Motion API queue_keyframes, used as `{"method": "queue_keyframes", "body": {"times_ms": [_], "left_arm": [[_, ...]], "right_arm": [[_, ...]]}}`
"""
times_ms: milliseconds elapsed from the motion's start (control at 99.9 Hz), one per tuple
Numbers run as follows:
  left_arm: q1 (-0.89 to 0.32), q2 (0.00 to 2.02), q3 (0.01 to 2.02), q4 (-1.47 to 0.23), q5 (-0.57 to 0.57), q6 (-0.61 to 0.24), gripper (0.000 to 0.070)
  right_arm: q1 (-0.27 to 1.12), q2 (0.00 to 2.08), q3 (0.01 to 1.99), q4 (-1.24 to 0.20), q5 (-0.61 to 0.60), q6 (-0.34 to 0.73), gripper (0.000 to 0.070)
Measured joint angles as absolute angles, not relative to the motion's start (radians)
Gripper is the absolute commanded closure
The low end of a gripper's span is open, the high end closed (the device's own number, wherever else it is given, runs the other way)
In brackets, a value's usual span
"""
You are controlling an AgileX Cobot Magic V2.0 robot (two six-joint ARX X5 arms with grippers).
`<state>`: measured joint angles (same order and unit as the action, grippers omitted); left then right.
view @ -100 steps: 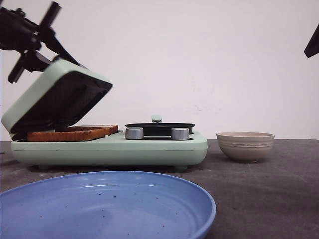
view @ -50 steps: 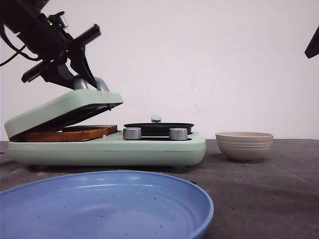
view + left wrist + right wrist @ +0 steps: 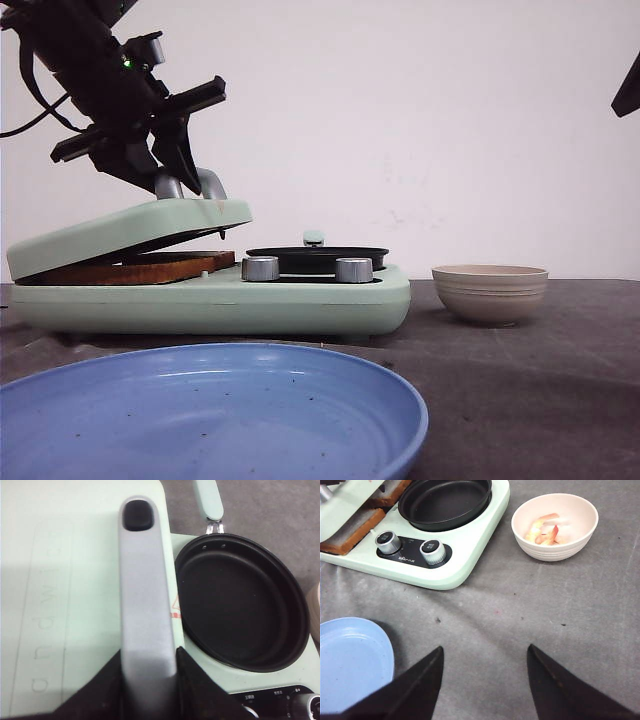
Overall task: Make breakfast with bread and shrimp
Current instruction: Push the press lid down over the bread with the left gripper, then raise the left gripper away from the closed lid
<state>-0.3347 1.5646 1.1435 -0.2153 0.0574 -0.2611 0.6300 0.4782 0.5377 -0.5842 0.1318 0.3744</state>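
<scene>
Bread [image 3: 130,267]: square, toasted crust | lid [image 3: 120,228]: smooth mint | bowl [image 3: 554,526]: ribbed beige

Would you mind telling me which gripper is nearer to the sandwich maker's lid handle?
Left. The left gripper has its jaws around the lid handle. The right gripper hovers open over the bare table, away from the sandwich maker.

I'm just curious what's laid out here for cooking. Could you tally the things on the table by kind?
Mint-green sandwich maker appliance: 1
Round black frying pan: 1
Silver control knobs: 2
Beige ribbed bowl: 1
Blue round plate: 1
Toasted bread, visible edge: at least 1
Total: at least 7
</scene>
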Motion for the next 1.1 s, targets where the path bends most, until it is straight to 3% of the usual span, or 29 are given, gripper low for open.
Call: {"method": "queue_keyframes", "body": {"times_ms": [340,490,641,771,821,1101], "left_arm": [[-0.336,1.565,1.143,-0.217,0.057,-0.247,0.0651],[-0.336,1.564,1.141,-0.237,0.058,-0.197,0.0412],[-0.336,1.564,1.128,-0.261,0.052,-0.162,0.0355],[-0.332,1.565,1.128,-0.26,0.036,-0.148,0.0115],[-0.329,1.565,1.128,-0.257,0.03,-0.147,0.0066],[-0.324,1.565,1.189,-0.289,0.106,-0.146,0.0059]], "right_arm": [[0.63,0.478,0.537,-0.584,0.132,0.392,0.0383],[0.63,0.478,0.538,-0.584,0.132,0.395,0.0383],[0.63,0.478,0.538,-0.584,0.132,0.397,0.0383],[0.63,0.478,0.538,-0.584,0.132,0.398,0.0383],[0.63,0.478,0.538,-0.584,0.132,0.398,0.0383],[0.63,0.478,0.538,-0.587,0.132,0.398,0.0383]]}}
